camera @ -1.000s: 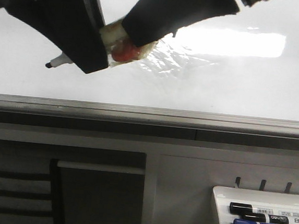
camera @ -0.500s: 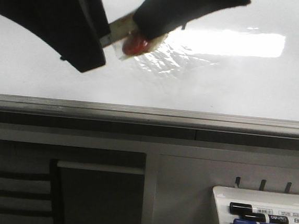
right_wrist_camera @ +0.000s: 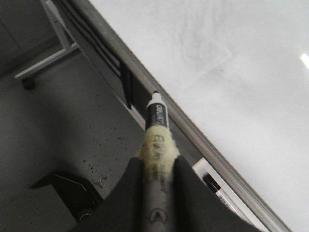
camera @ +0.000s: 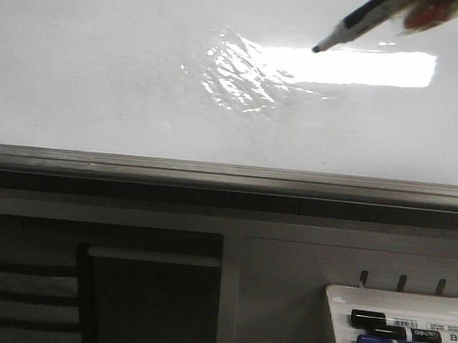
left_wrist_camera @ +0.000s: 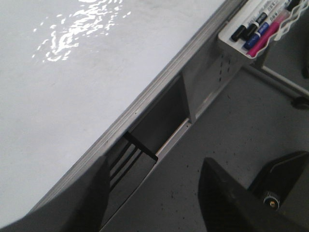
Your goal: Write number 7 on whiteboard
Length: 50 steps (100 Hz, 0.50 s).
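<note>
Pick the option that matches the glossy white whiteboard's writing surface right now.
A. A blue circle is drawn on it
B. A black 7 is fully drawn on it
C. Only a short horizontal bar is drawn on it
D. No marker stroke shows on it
D: the glossy white whiteboard shows only glare and a wrinkled shiny patch, while the grey-tipped marker in the right gripper's fingers points at it from the upper right.

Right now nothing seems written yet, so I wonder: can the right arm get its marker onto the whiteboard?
Probably yes: the marker in the right gripper points at bare whiteboard, nothing between.
</note>
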Available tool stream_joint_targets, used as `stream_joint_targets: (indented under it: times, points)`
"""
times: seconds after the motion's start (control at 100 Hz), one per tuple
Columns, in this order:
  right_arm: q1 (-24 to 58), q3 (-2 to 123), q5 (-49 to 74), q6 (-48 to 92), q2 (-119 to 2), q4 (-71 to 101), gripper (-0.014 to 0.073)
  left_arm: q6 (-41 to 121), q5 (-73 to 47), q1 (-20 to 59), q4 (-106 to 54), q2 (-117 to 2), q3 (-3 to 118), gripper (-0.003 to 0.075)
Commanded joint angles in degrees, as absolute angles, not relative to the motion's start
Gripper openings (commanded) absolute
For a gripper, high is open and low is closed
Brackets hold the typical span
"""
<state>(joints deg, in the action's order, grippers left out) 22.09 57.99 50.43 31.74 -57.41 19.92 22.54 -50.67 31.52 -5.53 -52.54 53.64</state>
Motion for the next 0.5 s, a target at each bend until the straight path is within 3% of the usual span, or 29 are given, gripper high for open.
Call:
stream_joint_targets:
  times: [0.0,0.14,0.32,0.49]
  points:
    - [21.21,56.63,44.41,28.69,-54.42,19.62,-0.0064,21.62,-42.56,30.27,-7.88,-48.30,51.29,0.0363]
    - [21.21,51.47,33.93,29.42,-53.41,19.83,-0.0064,21.62,-36.38,30.12,-8.51,-44.87,46.84,0.0363]
    - [21.31,51.20,31.08,29.42,-54.16,24.48,-0.0064,21.62,-34.99,30.12,-8.51,-44.74,45.99,0.0363]
    - [20.48,58.98,40.80,23.35,-61.56,24.81,-0.0064,21.62,-34.25,30.12,-8.69,-45.86,45.99,0.0363]
